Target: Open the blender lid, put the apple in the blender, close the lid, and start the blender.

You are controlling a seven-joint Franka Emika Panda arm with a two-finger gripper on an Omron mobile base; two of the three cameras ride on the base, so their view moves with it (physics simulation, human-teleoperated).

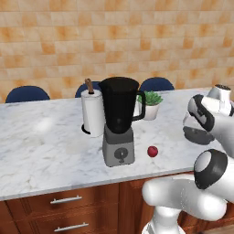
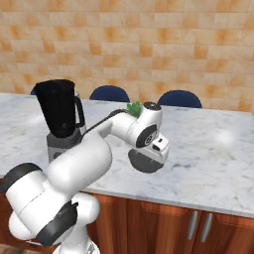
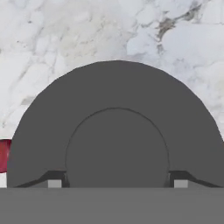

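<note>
Right now the fingers point(image 3: 54, 181) sit either side of the lid's point(image 3: 116, 131) raised centre in the hand view, one tip left of it & one right, both up against it, so they look clenched on that knob. Lid is a flat dark grey disc, seen from above w/ marble table point(image 3: 65, 39) behind it.

From the right base view the lid point(image 2: 145, 162) hangs under the gripper point(image 2: 149, 156), above the table point(image 2: 213, 163), tilted a bit, well to the right of the blender point(image 2: 60, 119). In the left base view the lid point(image 1: 197, 135) shows at the far right, under the gripper point(image 1: 201, 125).

Apple point(image 3: 4, 155) peeks out at the hand view's left edge, beside the lid's rim. Left base view: apple point(image 1: 152, 151) lies on the table point(image 1: 41, 146), just right of the blender's point(image 1: 119, 123) grey base, between blender & gripper, apart from both.

Blender jar top is open, no lid on it; handle on its right side.

Behind: paper-towel roll point(image 1: 93, 112) touching-close on the blender's left, small potted plant point(image 1: 151, 103) to its right.
</note>
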